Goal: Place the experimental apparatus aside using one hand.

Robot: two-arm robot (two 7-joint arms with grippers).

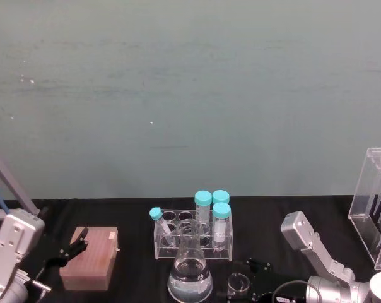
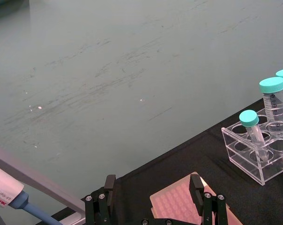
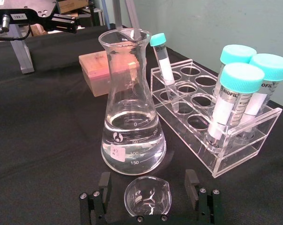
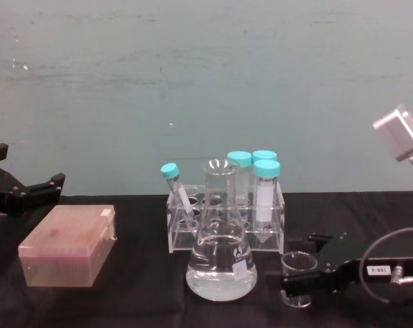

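A small glass beaker [image 3: 147, 199] stands on the black table between the fingers of my right gripper [image 3: 148, 183], which is open, with a gap on each side of the glass. The same beaker [image 4: 299, 268] and right gripper [image 4: 310, 268] appear low at the right in the chest view. Just beyond stands a conical flask [image 3: 132, 108] holding clear liquid, also seen as flask [image 1: 190, 271]. A tall acrylic rack [image 1: 375, 208] stands at the far right. My left gripper [image 2: 153, 183] hangs open over a pink box [image 2: 176, 205].
A small clear tube rack [image 1: 193, 238] with teal-capped tubes [image 1: 203, 211] stands behind the flask. The pink tip box [image 1: 89, 259] lies at the left, with a pipette and grey stand [image 2: 10, 197] past it. A pale green wall backs the table.
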